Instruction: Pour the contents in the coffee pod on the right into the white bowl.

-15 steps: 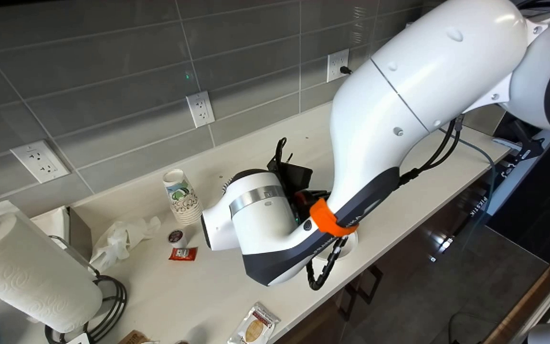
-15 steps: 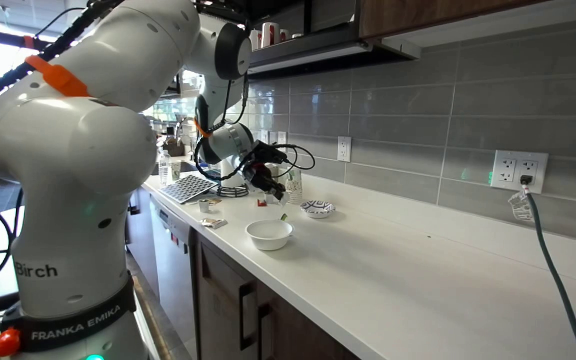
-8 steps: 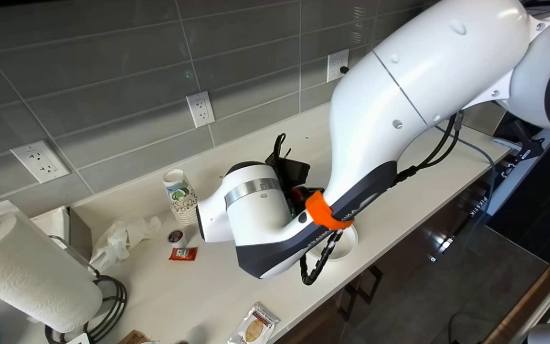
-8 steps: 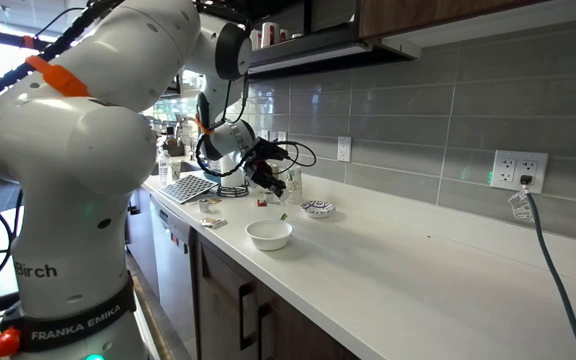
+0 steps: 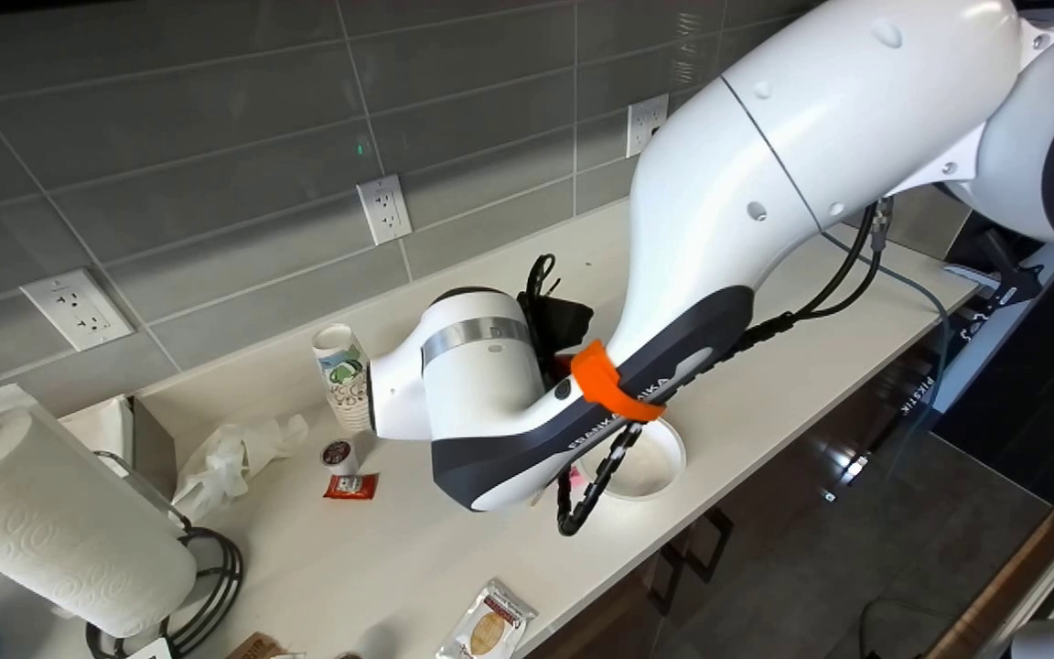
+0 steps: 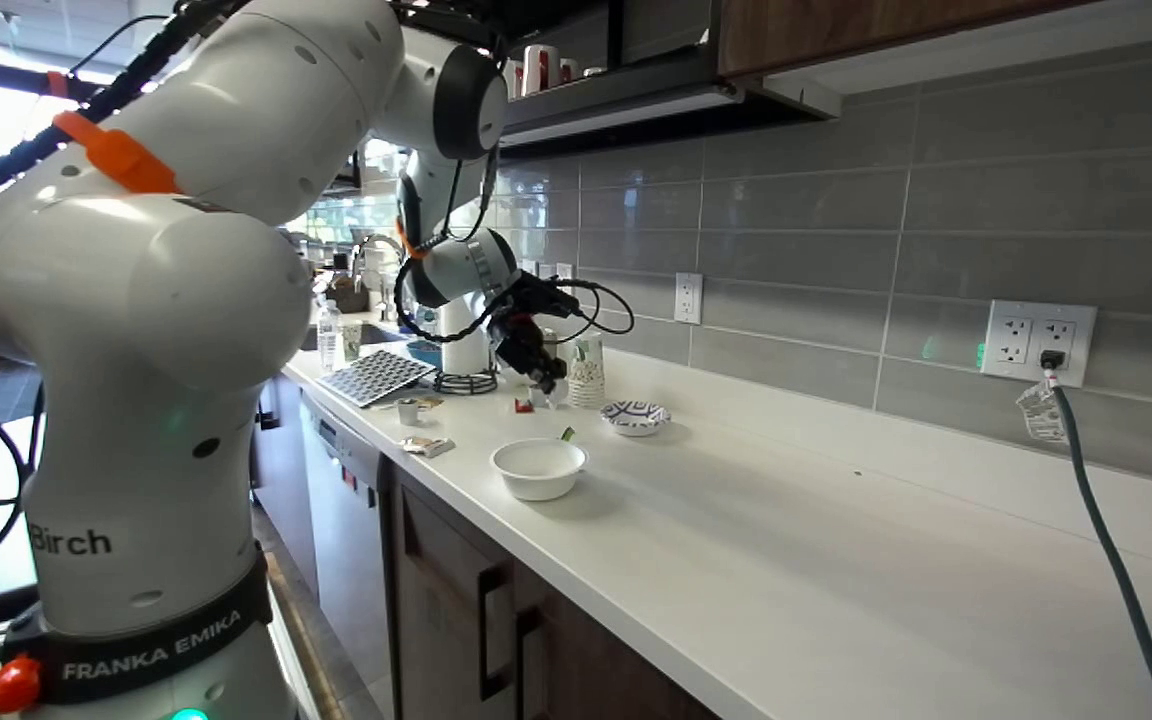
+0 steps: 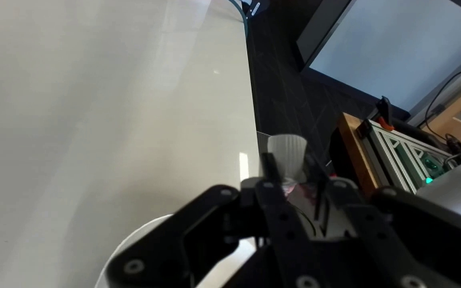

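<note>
Grey, glossy wall tiles (image 6: 796, 250) are backing a long, pale, smooth worktop (image 6: 756, 530), on which a round, shallow, plain white bowl (image 6: 537, 484) is being borne near the edge away from the tiles. On the wall side of the white bowl, a smaller round dish with a dark-and-white pattern (image 6: 635, 416) is standing apart from it.

By judgement, the lining-up for the pour is being worked on: a tiny whitish-grey, ribbed, cup-shaped coffee pod (image 7: 287, 154) is being held above the worktop, near the white bowl. Whether it is being held straight over the bowl cannot be told, and no contents are being seen falling. For the next move, centring over the white bowl and a mouth-down turn are presumably being called for; by tipping too soon, contents could be getting spilled beside the rim.

By the black, two-fingered end effector (image 7: 290, 167), the pod is being pinched, one fingertip being set on either side and the gap being limited to the pod's narrow width. Nothing else is being touched, as far as the wrist view is showing.
</note>
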Robot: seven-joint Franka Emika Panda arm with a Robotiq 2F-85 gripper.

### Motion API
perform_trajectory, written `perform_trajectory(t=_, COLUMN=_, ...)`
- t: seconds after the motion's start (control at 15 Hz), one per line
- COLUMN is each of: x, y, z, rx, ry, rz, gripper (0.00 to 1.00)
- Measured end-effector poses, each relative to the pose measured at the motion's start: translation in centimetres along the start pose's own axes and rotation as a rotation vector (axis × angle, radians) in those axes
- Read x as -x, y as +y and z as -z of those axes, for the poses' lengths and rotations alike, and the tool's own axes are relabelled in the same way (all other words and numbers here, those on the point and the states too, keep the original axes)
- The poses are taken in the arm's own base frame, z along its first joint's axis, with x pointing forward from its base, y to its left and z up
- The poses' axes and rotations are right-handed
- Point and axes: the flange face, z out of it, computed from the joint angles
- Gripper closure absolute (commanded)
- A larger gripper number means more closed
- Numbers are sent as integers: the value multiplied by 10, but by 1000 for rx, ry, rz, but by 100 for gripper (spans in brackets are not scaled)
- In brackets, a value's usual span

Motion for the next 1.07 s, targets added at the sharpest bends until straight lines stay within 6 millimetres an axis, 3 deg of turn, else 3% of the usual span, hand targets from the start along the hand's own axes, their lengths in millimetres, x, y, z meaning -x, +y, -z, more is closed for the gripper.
perform_trajectory(t=0.2, x=0, y=-1, z=0, rx=-29, ry=49, rz=10, gripper=83)
perform_trajectory(t=0.53, x=-5, y=6, z=2, rx=-42, ry=191, rz=-6, gripper=76)
perform_trajectory(t=1.07, x=-13, y=17, z=9, rx=-17, ry=403, rz=-116, gripper=79)
